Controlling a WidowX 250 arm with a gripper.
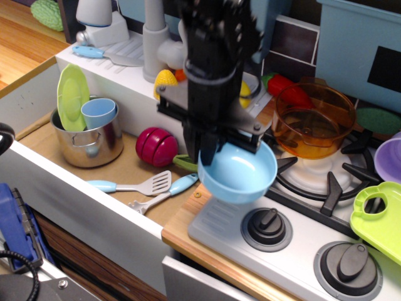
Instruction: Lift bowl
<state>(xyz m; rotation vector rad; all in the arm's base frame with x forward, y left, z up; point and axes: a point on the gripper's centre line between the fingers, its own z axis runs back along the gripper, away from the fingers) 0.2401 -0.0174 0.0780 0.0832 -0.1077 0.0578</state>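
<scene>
- Gripper point(208, 155) clamps the near-left rim of the round, light blue plastic bowl point(241, 175).
- Bowl hangs right of gripper, tilted, clear of the bench point(188, 226).

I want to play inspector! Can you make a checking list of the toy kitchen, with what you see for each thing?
Surface: toy stove front bare beneath the raised bowl; sink floor holds utensils.
Job's things: light blue bowl held in the air, tilted, off the stove.
Clutter: orange pot on a burner; blue cup and green plate in the metal pot; spatula; red toy; green lid.
Grippers: gripper clamped on the bowl's near rim.
Cables: black cable at bottom left.
Surroundings: blue cabinets, white faucet.
</scene>
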